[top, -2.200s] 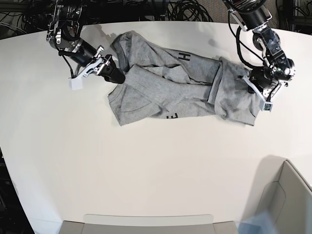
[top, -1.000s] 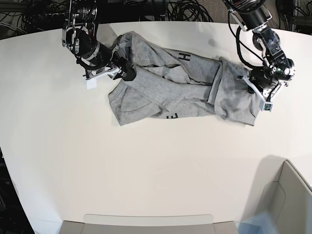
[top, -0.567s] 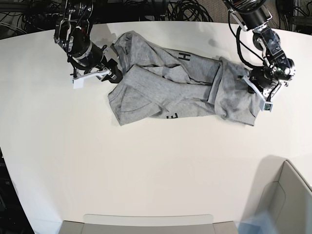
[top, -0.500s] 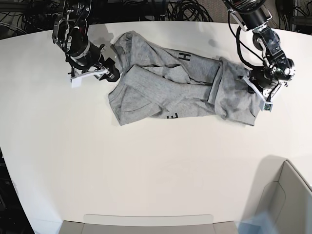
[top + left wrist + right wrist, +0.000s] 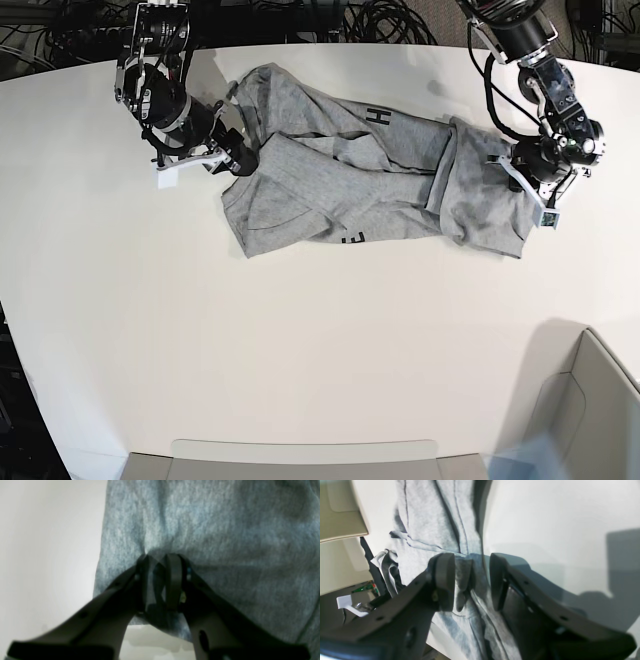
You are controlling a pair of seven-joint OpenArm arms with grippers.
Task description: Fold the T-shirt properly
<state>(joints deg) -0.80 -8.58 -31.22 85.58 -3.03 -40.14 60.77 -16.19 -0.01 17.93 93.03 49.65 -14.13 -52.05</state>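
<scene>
— Left gripper is hovering over the T-shirt, jaws partly open with grey cloth below them right at the hem edge. Why hover there?

— My guess: it will anchor that end so the crumpled shirt can be pulled flat. The shirt lies bunched across the far half of the white table, with a black letter H showing.

— And the right gripper?

— Jaws parted, straddling a raised fold of the shirt's edge (nothing clamped yet). In the base view it sits at the opposite end of the shirt, just where fabric meets table.

— So a grab there looks likely, then a stretch between both arms.
</scene>
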